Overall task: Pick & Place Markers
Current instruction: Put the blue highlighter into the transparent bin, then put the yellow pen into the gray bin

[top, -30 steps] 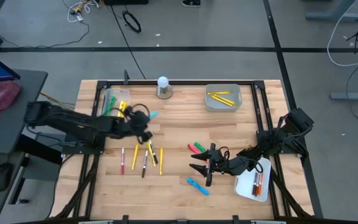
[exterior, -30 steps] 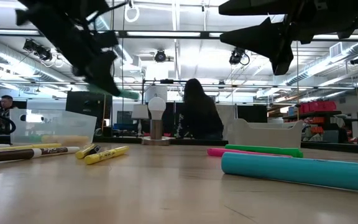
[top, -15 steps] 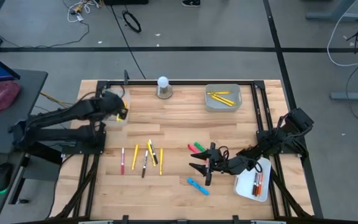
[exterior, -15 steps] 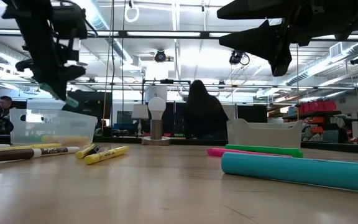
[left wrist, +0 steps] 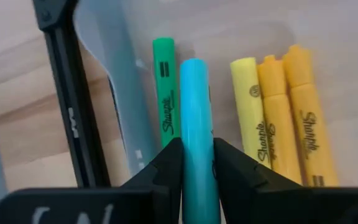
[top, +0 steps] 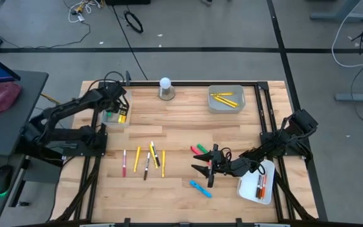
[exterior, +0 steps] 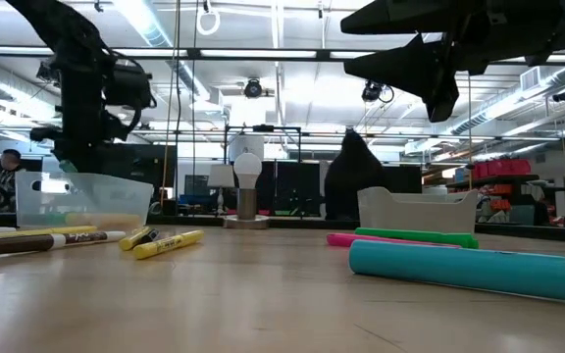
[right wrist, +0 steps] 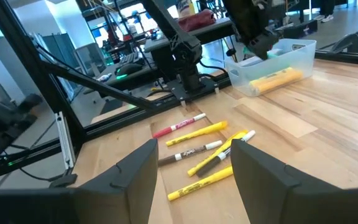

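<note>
Step in hand: the left gripper (left wrist: 197,163) hung over the clear tray (top: 114,111) at the desk's (top: 181,135) far left corner, fingers clamped on a light blue marker (left wrist: 197,124).
Doing it well: judging by the left wrist view, the marker lined up with those below; release should come low, parallel to them and clear of the tray wall.
Right gripper (top: 205,170): hovered above the desk's near middle, fingers spread wide, holding nothing.
Nearest markers: a light blue one (top: 200,188) lay just beside the right gripper; green and pink ones (top: 198,150) sat a little farther back.
Loose group: red, yellow and dark markers (top: 144,159) lay left of centre.
White tray (top: 258,190): near right edge, holding a few dark and red markers.
Clear tray contents: a green marker (left wrist: 163,90) and three yellow ones (left wrist: 280,112) side by side.
Grey bin (top: 226,106): far right, holding yellow markers (top: 222,97).
</note>
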Controlling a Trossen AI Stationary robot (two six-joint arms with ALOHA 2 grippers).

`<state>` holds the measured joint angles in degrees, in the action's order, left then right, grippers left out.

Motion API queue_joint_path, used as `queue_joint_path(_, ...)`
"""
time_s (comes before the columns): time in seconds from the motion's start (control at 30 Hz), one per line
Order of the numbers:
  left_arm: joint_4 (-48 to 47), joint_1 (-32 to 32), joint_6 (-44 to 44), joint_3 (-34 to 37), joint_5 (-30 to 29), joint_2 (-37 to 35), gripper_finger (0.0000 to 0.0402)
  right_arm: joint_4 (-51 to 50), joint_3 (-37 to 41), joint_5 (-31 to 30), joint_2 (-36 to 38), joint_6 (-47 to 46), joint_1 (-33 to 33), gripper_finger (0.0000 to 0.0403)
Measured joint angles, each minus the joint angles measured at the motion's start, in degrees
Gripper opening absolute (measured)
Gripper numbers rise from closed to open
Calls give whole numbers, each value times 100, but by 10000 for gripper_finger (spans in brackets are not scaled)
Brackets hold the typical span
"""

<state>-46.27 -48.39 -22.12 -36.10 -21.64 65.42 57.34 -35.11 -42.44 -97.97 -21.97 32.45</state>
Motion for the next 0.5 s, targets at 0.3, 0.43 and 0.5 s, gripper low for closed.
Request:
queue_joint_path(0.3, 225, -54, 219, 0, -108, 552, 102, -12, 0, 0, 0, 0, 0, 203)
queue_joint_path(0.43, 217, -51, 238, 0, -117, 550, 139, -47, 0, 0, 0, 0, 0, 203)
queue_joint_path(0.5, 212, -51, 243, 0, -119, 547, 162, -48, 0, 0, 0, 0, 0, 203)
